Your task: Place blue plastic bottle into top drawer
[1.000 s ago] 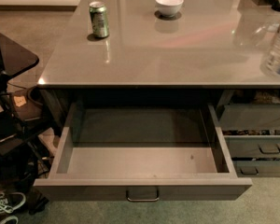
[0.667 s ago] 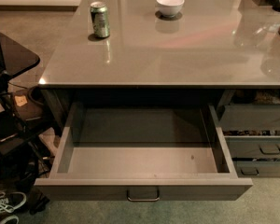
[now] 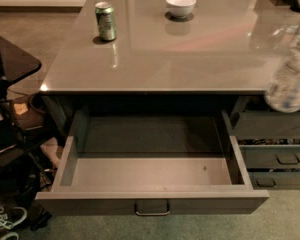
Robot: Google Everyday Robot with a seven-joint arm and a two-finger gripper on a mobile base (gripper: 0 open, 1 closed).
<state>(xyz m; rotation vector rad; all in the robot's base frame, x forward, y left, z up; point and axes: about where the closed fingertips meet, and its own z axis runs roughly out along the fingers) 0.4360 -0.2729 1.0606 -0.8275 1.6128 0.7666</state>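
The blue plastic bottle (image 3: 289, 76) is a blurred, clear bluish shape at the right edge of the camera view. It hangs tilted in the air over the counter's front right corner, above and to the right of the top drawer (image 3: 152, 194). The drawer is pulled fully open, its inside is bare, and its curved metal handle (image 3: 152, 208) faces me. My gripper does not show in the frame; it lies beyond the right edge, where the bottle's upper part runs out of view.
A green soda can (image 3: 105, 21) and a white bowl (image 3: 180, 5) stand on the glossy grey counter (image 3: 190, 59). Narrower grey drawers (image 3: 277, 158) sit at the lower right. Dark furniture (image 3: 10, 64) and shoes (image 3: 5, 221) crowd the left side.
The bottle was at the right edge, slid almost out of view, and now shows again lower and further left, over the counter's front corner. The drawer, can and bowl have not moved.
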